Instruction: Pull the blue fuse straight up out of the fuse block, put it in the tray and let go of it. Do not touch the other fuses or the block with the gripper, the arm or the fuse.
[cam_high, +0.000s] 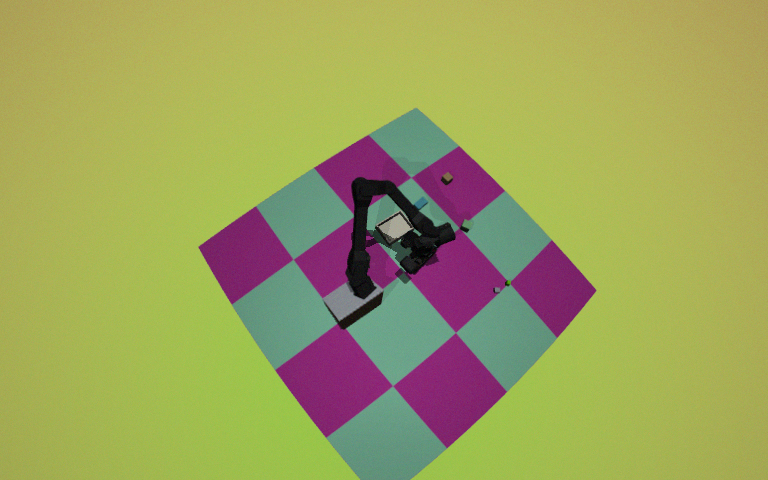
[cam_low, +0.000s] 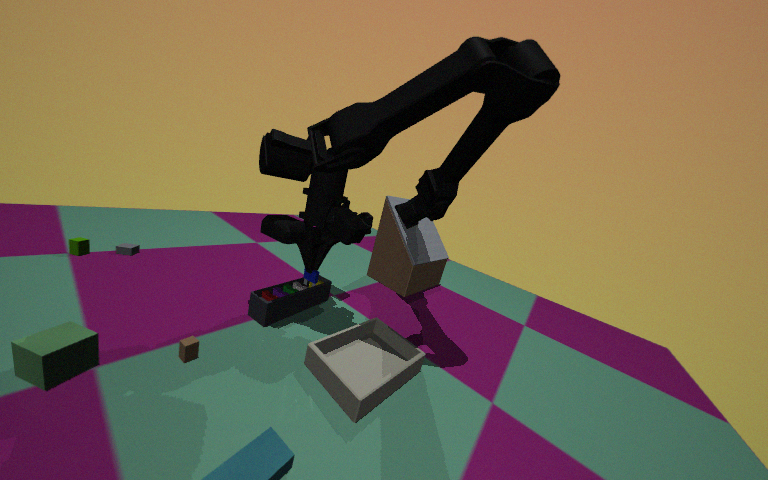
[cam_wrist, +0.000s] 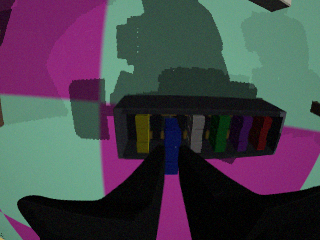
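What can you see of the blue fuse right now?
The blue fuse is a small, plain blue rectangular piece, standing upright. The gripper is shut on it, one dark finger on each side. In the exterior view it sits slightly proud of the row in the dark fuse block, near the end by the yellow fuse, with the grey fuse on its other side. Whether its foot has cleared the slot cannot be seen.
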